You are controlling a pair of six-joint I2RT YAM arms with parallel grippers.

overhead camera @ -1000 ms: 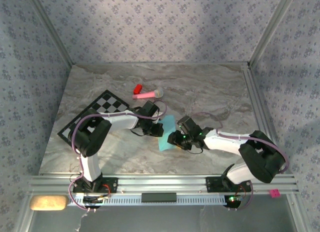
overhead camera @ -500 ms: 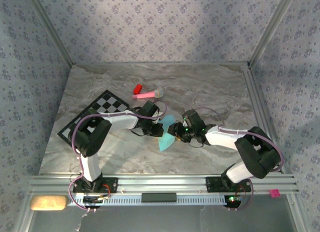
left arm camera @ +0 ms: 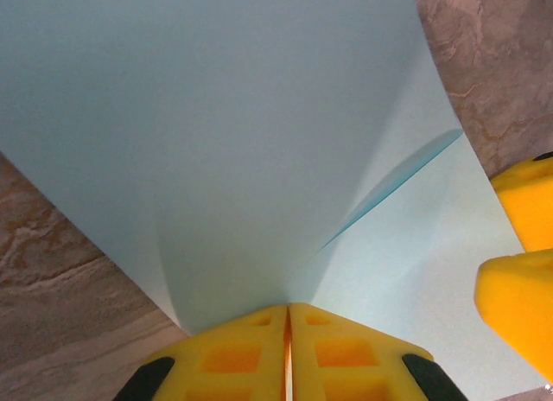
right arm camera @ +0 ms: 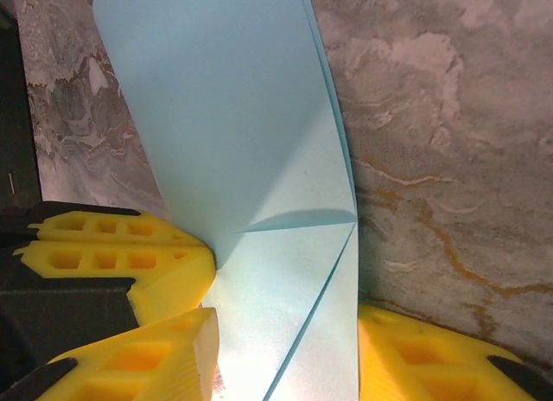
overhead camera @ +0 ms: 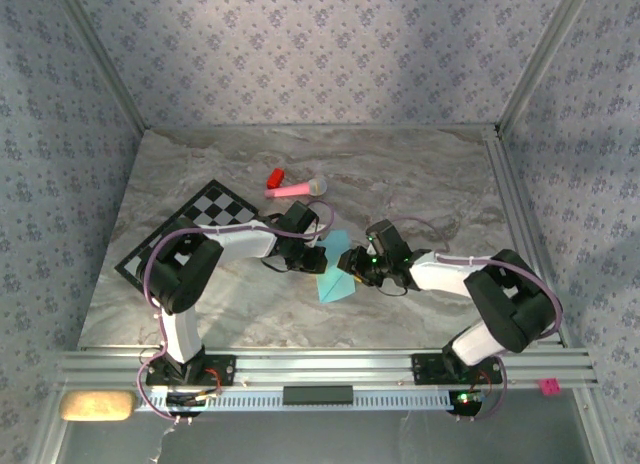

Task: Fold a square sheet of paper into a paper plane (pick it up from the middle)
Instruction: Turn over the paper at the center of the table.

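Pinching the square sheet of paper [left arm camera: 216, 142] at one edge with the left end effector [left arm camera: 287, 319], yellow fingers [left arm camera: 233, 358] pressed flat together with only the thin light-blue sheet between them. Holding that side raised off the marble-patterned worktop [overhead camera: 420, 184] as a broad curved flap above a flatter layer, a sharp crease running from near the pinch up to the right in the left wrist view. Straddling the lower layer with the right end effector [right arm camera: 287, 332], jaws apart at a middling width, one yellow finger on each side of the folded paper, the paper's right edge close against the inner face of the right-hand finger; firm contact with either finger not clear. Seen from the right wrist, the left end effector's shut fingers close beside the right one's own left finger. Meeting near the middle of the worktop in the overhead view, left end effector just left of the paper and right end effector just right of it. Showing there as a small light-blue patch between and just below the two end effectors. Lying at the left, partly under the left arm [overhead camera: 235, 239], apart from the paper: a black-and-white checkered mat [overhead camera: 215, 209]. Lying farther back, well apart from the sheet: a pink stick toy [overhead camera: 295, 189] with a pale tip, a small red piece [overhead camera: 275, 176] just beside its left end.
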